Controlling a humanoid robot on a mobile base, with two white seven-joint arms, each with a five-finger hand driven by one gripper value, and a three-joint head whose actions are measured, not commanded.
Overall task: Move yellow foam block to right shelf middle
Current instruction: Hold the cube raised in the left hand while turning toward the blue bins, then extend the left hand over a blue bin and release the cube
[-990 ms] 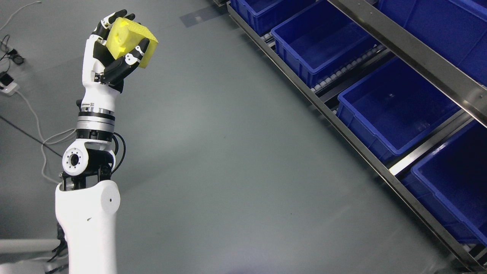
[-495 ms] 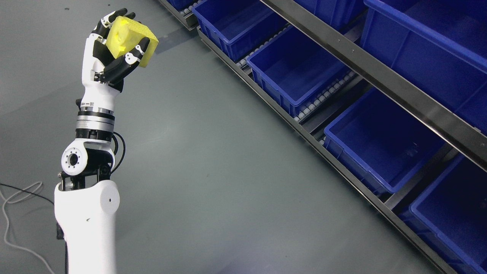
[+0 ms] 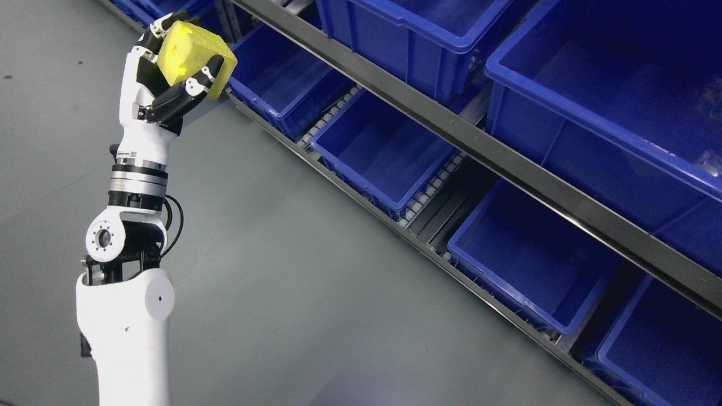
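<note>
A yellow foam block [image 3: 189,53] is held up at the upper left of the head view by my left hand [image 3: 169,73]. Its black-and-white fingers [image 3: 197,82] are curled around the block. The white left arm rises from the lower left edge. To the right stands a metal shelf rack [image 3: 507,163] with rows of blue bins: a lower row including one bin [image 3: 383,152] and another [image 3: 530,259], and a higher row with large bins [image 3: 609,101]. The block is in the air left of the rack, touching no bin. My right arm does not show.
Grey floor [image 3: 293,270] fills the left and bottom of the picture. Roller tracks [image 3: 428,189] run between the lower bins. Another blue bin [image 3: 660,349] sits at the lower right corner, and one [image 3: 282,79] lies just right of the held block.
The whole picture has shifted: the rack and bins now lie nearer and further left, the floor cables have left the frame. The left hand keeps the same hold on the block.
</note>
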